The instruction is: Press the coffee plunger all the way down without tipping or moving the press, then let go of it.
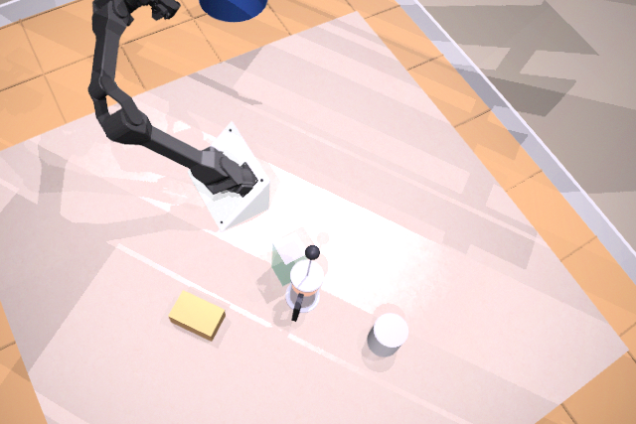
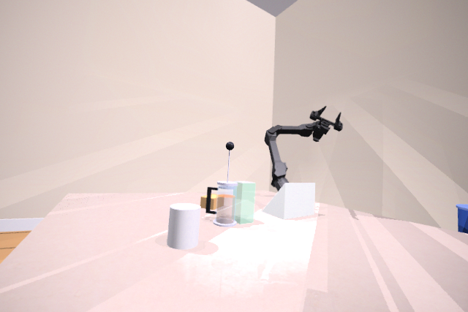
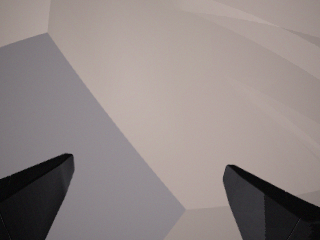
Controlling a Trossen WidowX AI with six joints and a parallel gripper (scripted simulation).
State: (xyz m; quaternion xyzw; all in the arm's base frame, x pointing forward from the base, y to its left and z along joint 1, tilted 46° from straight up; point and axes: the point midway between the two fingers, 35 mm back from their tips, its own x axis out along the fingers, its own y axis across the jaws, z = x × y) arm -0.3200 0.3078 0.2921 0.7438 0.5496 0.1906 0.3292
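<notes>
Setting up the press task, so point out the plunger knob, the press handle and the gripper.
plunger knob (image 1: 312,251), top view, middle of the black ball.
press handle (image 2: 210,199), exterior view, black loop's outer bar.
gripper (image 2: 330,115), exterior view, midway between open fingertips.

In the exterior view, the round black plunger knob (image 2: 229,145) at frame centre has open air above and on both sides. A pale green upright box (image 2: 244,202) stands touching or just beside the glass coffee press (image 2: 225,204); a white cylinder (image 2: 183,226) stands nearer, lower left.
</notes>
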